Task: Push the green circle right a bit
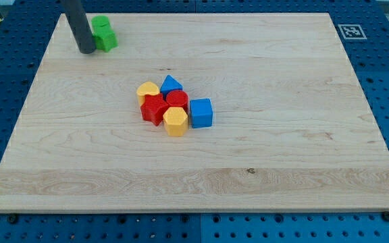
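Observation:
Two green blocks sit pressed together near the board's top left: the upper one looks round, the lower one is less clear in shape. My tip rests on the board just left of the lower green block, touching or nearly touching it. The dark rod rises from the tip toward the view's top.
A cluster sits near the board's middle: a yellow heart-like block, a blue triangle, a red round block, a red star-like block, a yellow hexagon and a blue cube. The wooden board lies on a blue pegboard.

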`<state>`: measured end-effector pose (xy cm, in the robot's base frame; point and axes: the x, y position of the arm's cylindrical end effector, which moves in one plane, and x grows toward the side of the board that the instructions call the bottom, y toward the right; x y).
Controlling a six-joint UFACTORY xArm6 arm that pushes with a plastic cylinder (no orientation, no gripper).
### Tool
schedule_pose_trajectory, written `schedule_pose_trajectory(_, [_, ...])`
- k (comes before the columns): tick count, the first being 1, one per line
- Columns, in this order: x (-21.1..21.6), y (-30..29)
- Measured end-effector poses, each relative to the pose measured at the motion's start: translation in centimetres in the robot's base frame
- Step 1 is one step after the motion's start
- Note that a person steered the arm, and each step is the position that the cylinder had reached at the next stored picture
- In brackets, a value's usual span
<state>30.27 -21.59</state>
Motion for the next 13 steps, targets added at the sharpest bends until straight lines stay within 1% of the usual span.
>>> schedule_pose_trajectory(1, [-1.4, 0.0])
schedule_pose_trajectory(3, [-1.6, -0.4])
schedule_pose_trajectory(4, [-2.5, -4.3])
schedule_pose_trajectory(5, [-5.0, -6.2])
schedule_pose_trajectory(7, [-9.4, -4.4])
schedule_pose_trajectory(8, [-10.2, -2.4])
schedule_pose_trajectory(10, [-10.2, 1.8])
schedule_pose_trajectory(13, [-10.1, 2.6])
